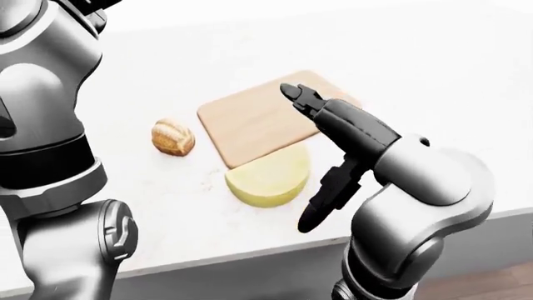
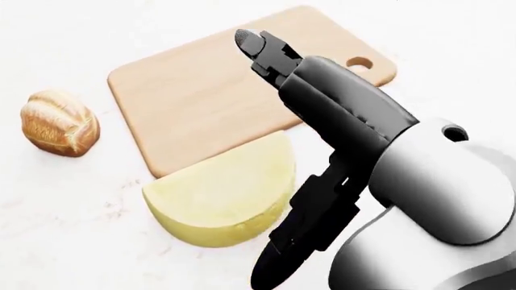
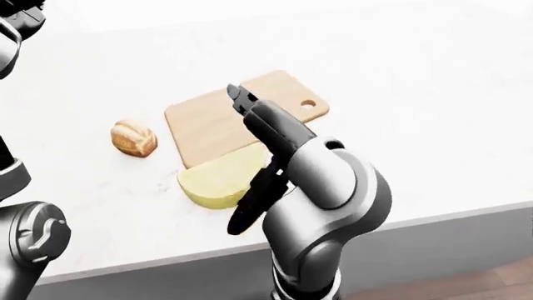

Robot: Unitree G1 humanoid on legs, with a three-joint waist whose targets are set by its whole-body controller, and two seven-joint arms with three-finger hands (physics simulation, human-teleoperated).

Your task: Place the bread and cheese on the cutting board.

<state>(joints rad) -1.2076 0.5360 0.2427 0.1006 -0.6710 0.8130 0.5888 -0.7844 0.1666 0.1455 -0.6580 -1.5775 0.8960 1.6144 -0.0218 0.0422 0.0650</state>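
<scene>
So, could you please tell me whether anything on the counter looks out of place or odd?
Only the cheese: its straight cut edge overlaps the cutting board's lower edge while most of it lies on the counter. The bread sits left of the board, apart. Nothing spilled or damaged.
</scene>
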